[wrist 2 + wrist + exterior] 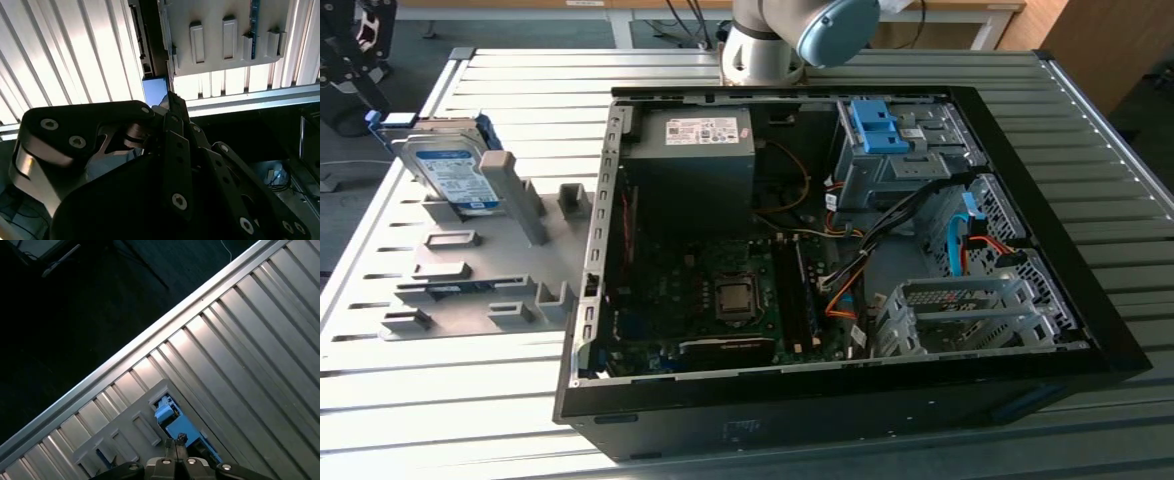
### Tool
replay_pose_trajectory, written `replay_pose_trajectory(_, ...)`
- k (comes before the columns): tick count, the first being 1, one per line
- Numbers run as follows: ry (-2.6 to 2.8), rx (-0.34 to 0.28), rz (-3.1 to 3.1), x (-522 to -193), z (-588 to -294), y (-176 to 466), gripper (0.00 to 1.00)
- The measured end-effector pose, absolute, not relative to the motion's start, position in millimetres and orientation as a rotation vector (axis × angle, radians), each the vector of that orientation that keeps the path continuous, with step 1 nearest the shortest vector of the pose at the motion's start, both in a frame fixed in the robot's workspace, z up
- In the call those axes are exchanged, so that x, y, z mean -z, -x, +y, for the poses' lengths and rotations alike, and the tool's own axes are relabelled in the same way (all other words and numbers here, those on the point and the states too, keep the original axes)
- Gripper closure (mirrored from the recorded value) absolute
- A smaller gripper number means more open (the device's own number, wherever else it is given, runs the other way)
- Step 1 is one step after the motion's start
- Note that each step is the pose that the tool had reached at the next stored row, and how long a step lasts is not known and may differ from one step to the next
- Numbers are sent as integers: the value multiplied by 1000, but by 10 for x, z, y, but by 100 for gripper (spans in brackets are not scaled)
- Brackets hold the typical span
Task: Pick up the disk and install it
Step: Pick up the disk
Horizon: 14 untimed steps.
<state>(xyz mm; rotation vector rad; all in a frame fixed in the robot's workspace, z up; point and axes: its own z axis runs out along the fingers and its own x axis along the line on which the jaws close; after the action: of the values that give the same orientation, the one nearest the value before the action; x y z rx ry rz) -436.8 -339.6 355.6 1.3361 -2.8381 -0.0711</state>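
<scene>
Poised above the disk (189, 434) (451, 172), outside the open computer case (854, 425).

Seen in both wrist views with gripper (171, 104) (176, 441) drawn narrow, tips together and clasping nothing, aimed at the disk's blue rail just beyond them. In the exterior view, with the disk standing on edge in a grey fixture plate (494, 262) just beside the case's side wall, label facing out, near the end that houses the power-supply box (700, 160). Plate and case both resting on a slatted metal table (454, 400).
</scene>
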Motion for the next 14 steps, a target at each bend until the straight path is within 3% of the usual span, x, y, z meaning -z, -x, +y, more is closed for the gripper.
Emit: replay_pose_trajectory(14,-1605,70,-2690,-3553,-3396,4368,89)
